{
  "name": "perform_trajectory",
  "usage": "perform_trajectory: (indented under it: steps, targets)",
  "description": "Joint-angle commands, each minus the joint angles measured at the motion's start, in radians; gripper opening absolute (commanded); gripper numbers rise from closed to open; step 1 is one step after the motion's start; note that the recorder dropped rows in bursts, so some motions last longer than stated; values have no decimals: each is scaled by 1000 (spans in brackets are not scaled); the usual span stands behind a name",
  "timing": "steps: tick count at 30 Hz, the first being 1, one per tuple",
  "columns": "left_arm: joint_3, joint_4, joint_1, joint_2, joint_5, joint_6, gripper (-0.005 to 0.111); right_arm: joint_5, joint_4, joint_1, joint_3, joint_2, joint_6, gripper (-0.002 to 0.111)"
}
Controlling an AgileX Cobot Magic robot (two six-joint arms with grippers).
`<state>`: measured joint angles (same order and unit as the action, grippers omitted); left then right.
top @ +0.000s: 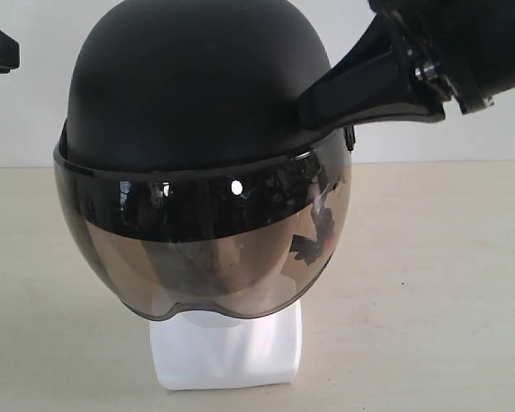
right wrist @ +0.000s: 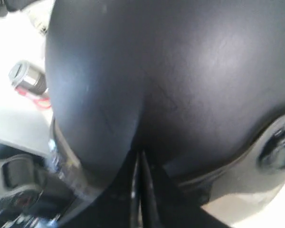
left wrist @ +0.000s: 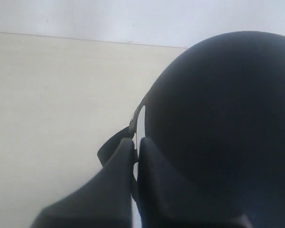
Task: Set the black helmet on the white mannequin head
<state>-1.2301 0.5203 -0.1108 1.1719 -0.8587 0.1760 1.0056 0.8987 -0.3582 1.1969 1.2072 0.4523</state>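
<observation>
matte black open-face helmet [top: 197,86] caps glossy white mannequin head [top: 227,352]; right gripper [top: 316,107], clenched, touches helmet's side; left gripper [left wrist: 135,148] seemingly clenched empty beside it; a sideways nudge could topple both.

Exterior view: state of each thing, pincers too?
Matte black helmet with smoke visor: on the head, visor down.
Glossy white mannequin head: upright, mostly covered.
Left pincer: shut, beside helmet.
Right pincer: shut, tips against helmet shell.

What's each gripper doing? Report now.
Left gripper: closed; whether it pinches anything cannot be told.
Right gripper: closed, tips against the matte black domed helmet, nothing visibly held.
</observation>
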Motion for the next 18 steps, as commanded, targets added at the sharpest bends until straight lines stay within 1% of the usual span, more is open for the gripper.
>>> perform_trajectory:
  steps: [1, 6, 11, 15, 18]
  targets:
    - [3, 14, 0, 1, 9, 12, 4, -101, -143, 0, 3, -60, -109, 0]
    - [3, 14, 0, 1, 25, 23, 4, -96, -129, 0, 3, -69, -111, 0]
    - [3, 14, 0, -5, 21, 23, 4, -118, -158, 0, 3, -69, -123, 0]
    - [3, 14, 0, -48, 15, 23, 4, -173, -232, 0, 3, -81, -148, 0]
    - [3, 14, 0, -102, -4, 23, 4, -228, -360, 0, 3, -131, -189, 0]
